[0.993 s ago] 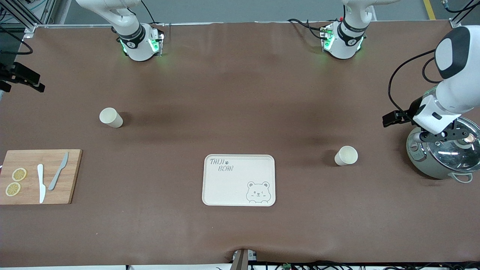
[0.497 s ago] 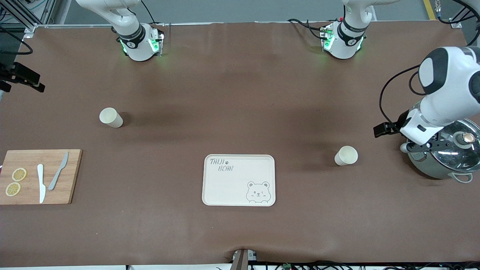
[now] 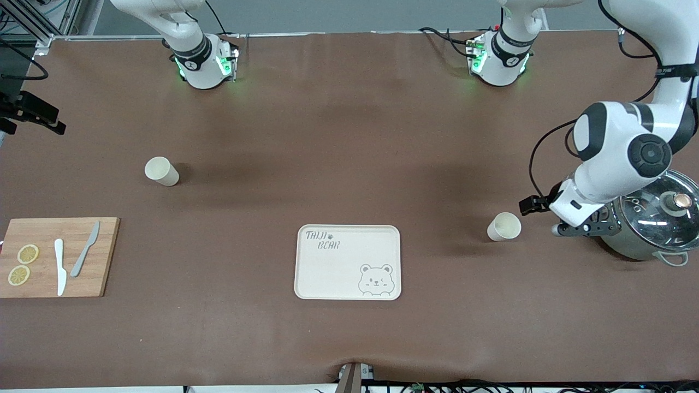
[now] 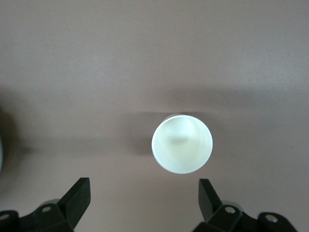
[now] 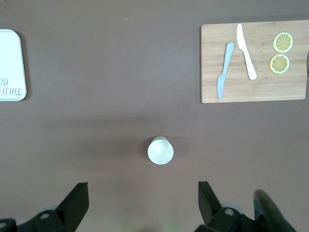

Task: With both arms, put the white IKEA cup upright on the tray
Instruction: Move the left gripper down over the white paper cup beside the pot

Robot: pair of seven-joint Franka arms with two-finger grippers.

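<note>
Two white cups stand upright on the brown table. One cup (image 3: pixel 503 226) is toward the left arm's end, beside the cream bear tray (image 3: pixel 348 262). My left gripper (image 3: pixel 579 229) hangs open and empty between that cup and a pot. In the left wrist view the cup (image 4: pixel 182 143) lies just off my open left gripper (image 4: pixel 144 200). The other cup (image 3: pixel 161 171) is toward the right arm's end. The right wrist view shows it (image 5: pixel 160 150) far below my open, empty right gripper (image 5: pixel 143 200), with the tray's edge (image 5: pixel 9 65) in sight. The right gripper is at the edge of the front view.
A steel pot with a glass lid (image 3: pixel 650 224) stands at the left arm's end, close under the left arm. A wooden cutting board (image 3: pixel 57 256) with two knives and two lemon slices lies at the right arm's end, and it shows in the right wrist view (image 5: pixel 253 63).
My left arm has swung from over the pot lid toward the nearby cup, its gripper now beside the pot. The cups, tray and right arm have not moved.
</note>
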